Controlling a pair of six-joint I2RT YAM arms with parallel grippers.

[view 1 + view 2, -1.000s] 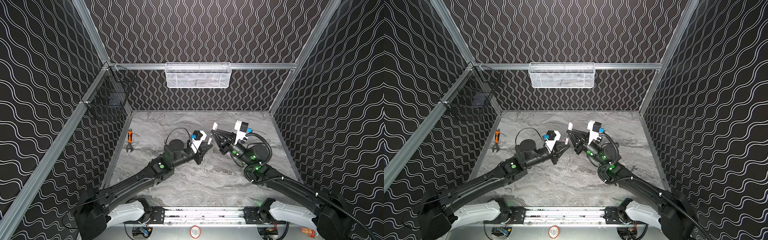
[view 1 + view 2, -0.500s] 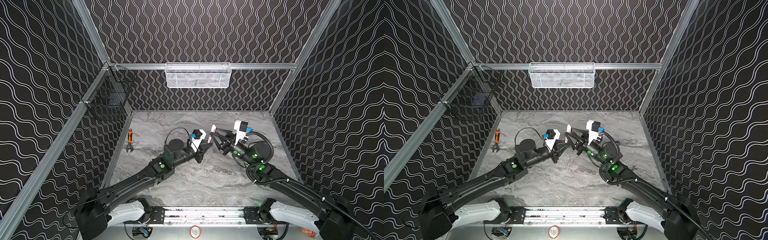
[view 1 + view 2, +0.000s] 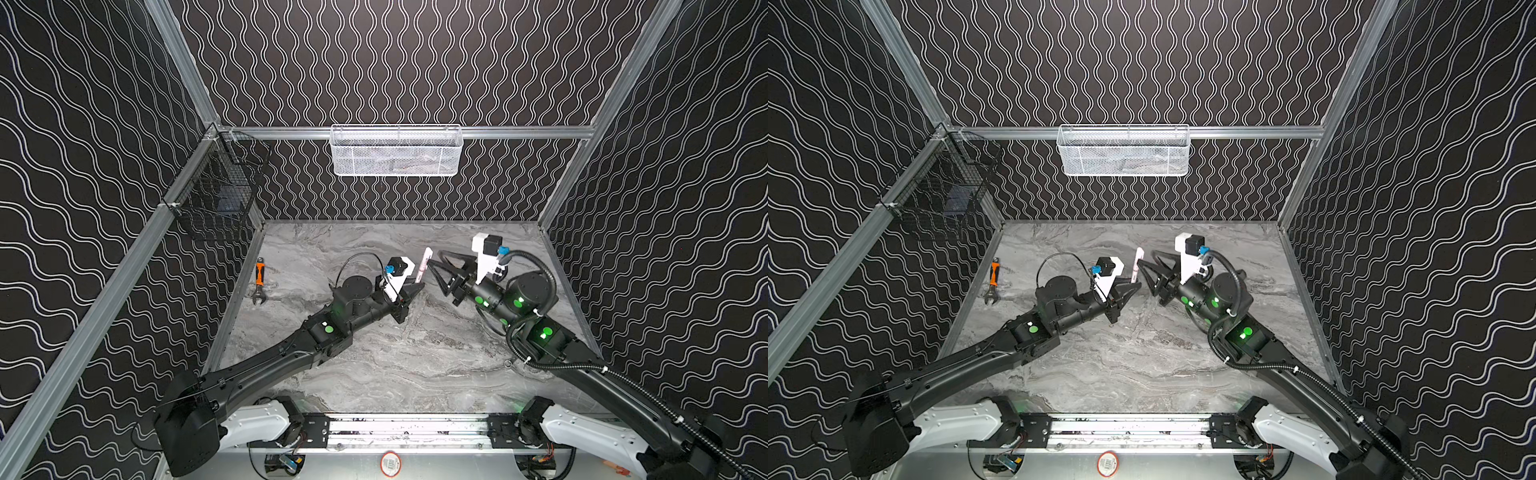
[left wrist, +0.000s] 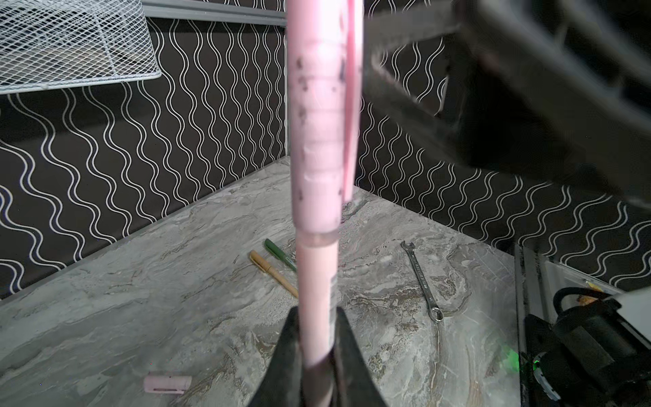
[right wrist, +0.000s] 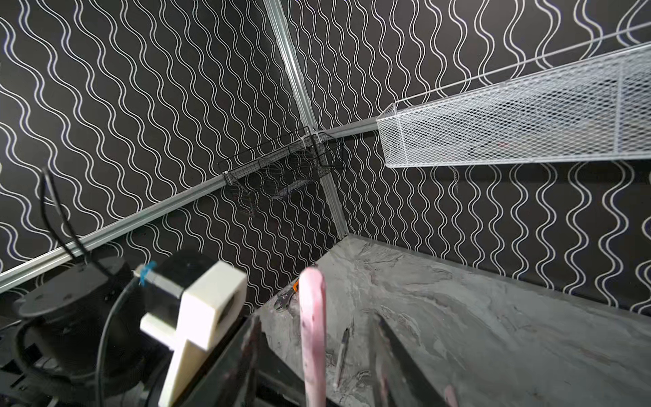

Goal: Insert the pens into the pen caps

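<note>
A pale pink pen (image 3: pixel 424 267) (image 3: pixel 1136 264) stands almost upright above the middle of the table, its lower end clamped in my shut left gripper (image 3: pixel 417 287) (image 3: pixel 1133 287). In the left wrist view a pale pink pen cap (image 4: pixel 316 141) sits over the top of this pen's body (image 4: pixel 317 292), which rises from my left gripper (image 4: pixel 317 338). My right gripper (image 3: pixel 438 274) (image 3: pixel 1148 275) stands open just right of the cap. In the right wrist view the capped pen (image 5: pixel 312 334) stands between the spread fingers (image 5: pixel 394 352) without touching them.
On the table lie a gold-tan pen (image 4: pixel 273 273), a dark green pen (image 4: pixel 280 253), a loose pink cap (image 4: pixel 168 384) and a metal wrench (image 4: pixel 422 282). An orange-handled wrench (image 3: pixel 259 280) is at the left wall. A white mesh basket (image 3: pixel 395 151) and a black wire basket (image 3: pixel 216 195) hang on the walls.
My right gripper has opened, let go of the pink cap and drawn back a little to the right. The left gripper keeps its hold on the pen.
</note>
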